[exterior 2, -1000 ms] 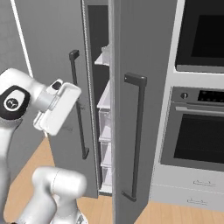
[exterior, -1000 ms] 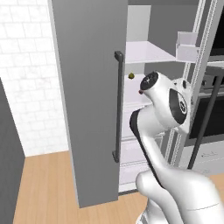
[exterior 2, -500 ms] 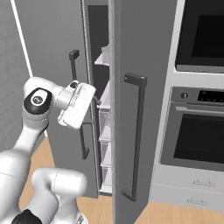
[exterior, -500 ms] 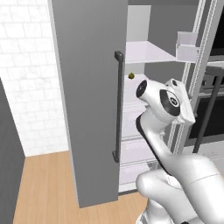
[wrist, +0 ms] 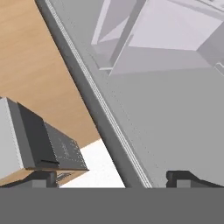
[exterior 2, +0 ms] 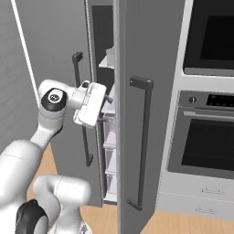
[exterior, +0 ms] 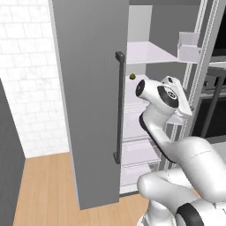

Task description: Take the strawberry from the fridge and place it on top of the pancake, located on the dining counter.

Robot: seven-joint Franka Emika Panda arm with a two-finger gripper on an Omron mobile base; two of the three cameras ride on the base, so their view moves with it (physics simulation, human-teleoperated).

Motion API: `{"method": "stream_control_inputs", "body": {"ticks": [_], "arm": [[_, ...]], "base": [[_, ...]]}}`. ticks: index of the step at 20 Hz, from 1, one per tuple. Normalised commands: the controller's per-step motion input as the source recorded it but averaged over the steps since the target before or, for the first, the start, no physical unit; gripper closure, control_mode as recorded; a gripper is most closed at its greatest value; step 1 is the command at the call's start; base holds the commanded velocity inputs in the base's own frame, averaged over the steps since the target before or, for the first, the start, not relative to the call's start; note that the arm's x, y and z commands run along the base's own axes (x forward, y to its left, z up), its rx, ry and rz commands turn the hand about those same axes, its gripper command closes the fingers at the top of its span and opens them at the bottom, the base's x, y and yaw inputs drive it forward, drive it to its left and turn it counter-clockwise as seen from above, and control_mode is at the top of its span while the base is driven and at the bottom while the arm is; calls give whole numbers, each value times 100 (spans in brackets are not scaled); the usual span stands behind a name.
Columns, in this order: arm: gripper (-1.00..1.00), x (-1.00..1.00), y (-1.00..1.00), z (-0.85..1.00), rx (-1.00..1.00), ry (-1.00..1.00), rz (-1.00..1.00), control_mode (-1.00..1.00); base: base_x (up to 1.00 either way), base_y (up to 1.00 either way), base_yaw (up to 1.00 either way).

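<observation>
Just hand (exterior 2: 109, 109) open, in front of fridge (exterior 2: 137, 55)

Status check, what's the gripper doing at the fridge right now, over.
Gripper open, empty, at the gap between the fridge doors. Small round item on a shelf inside, too small to identify. Right door edge close beside the hand.

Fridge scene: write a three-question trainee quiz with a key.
1. True or false: the fridge has one door open.
2. The gripper is: A) shut on fruit B) open, holding nothing C) around a door handle.
3. Fill in: right of the fridge stands a built-in ____.

Key: 1 true; 2 B; 3 oven.
</observation>
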Motion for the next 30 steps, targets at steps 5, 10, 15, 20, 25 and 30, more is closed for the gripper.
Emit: {"method": "stream_control_inputs", "body": {"ticks": [5,10,15,20,25,30], "arm": [[-100,30,-32,-2,-1,9,0,-100],[-100,16,-34,-6,0,9,0,-100],[-100,-10,-58,-1,0,5,0,-100],[-100,-29,-82,0,0,3,0,-100],[-100,-24,-86,0,0,4,0,-100],[-100,-3,-26,0,0,4,0,-100]], "base": [[0,0,0],[0,0,0],[0,0,0],[0,0,0],[0,0,0],[0,0,0]]}}
